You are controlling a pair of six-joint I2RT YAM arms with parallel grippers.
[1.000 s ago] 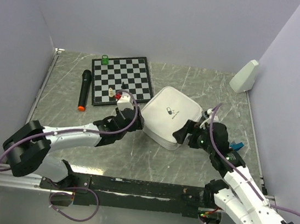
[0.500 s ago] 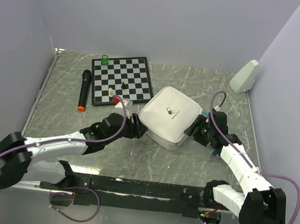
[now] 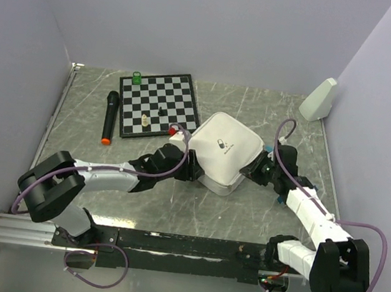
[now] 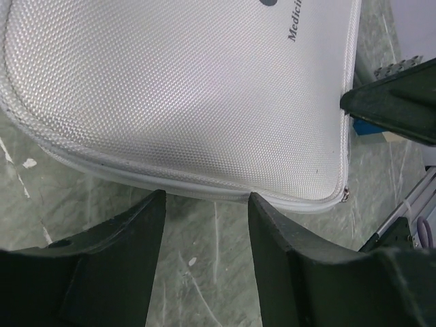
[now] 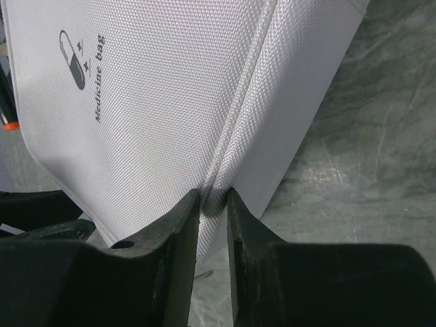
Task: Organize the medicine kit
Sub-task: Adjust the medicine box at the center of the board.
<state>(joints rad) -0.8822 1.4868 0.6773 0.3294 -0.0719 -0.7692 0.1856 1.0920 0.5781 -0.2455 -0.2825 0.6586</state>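
The medicine kit (image 3: 224, 148) is a white woven case with a pill logo, lying closed on the marble table right of centre. My right gripper (image 3: 251, 171) is at its right edge; in the right wrist view the jaws (image 5: 213, 199) are pinched on the raised seam of the medicine kit (image 5: 150, 102). My left gripper (image 3: 191, 168) sits low at the kit's near-left edge. In the left wrist view its jaws (image 4: 206, 201) stand open, tips just short of the zip rim of the kit (image 4: 191, 88), only table between them. A right fingertip (image 4: 395, 102) shows at the far corner.
A black-and-white chessboard (image 3: 159, 104) lies at the back left with a green piece (image 3: 137, 78) and a small pale piece (image 3: 145, 120). A black microphone with an orange end (image 3: 110, 117) lies left of it. A white wedge-shaped object (image 3: 318, 99) leans at the back right. Walls enclose three sides.
My right gripper has closed from wide open onto the kit's right edge. The left arm has reached further right, bringing its open jaws up to the kit's near-left rim.
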